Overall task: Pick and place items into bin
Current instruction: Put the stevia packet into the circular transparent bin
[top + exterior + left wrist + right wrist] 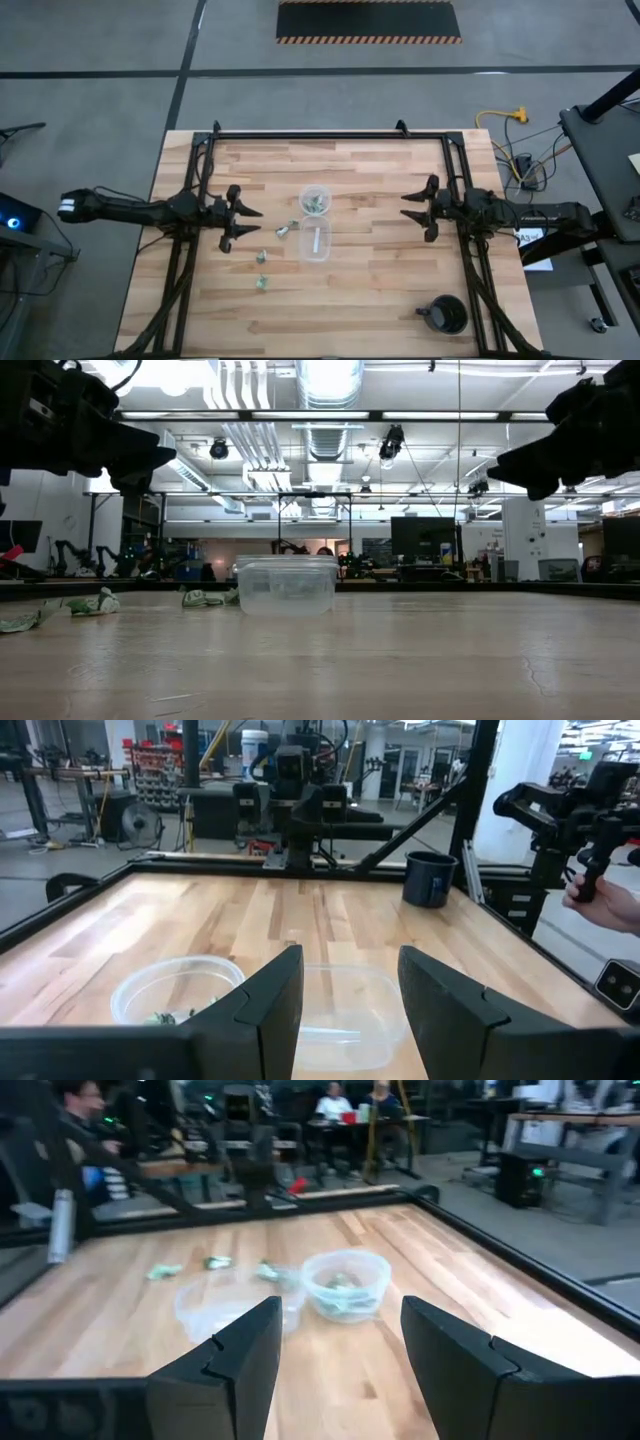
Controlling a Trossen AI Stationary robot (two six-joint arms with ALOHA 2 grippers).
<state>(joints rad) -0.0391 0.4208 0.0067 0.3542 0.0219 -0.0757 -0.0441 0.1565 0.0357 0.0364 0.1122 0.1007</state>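
Bin (315,200) sits between both open grippers.

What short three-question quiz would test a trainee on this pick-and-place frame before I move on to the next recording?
1. True or false: the round clear bin already holds some green bits.
2. How many loose green bits lie on the table outside the bin in the high view: (a) none, (b) about three, (c) more than ten?
3. Are the left gripper and the right gripper holding anything?

Key:
1. True; green pieces show inside it in the high and right wrist views.
2. (b), lying between the left gripper and the clear rectangular container.
3. No. Both are open and empty, above the table on either side of the containers.
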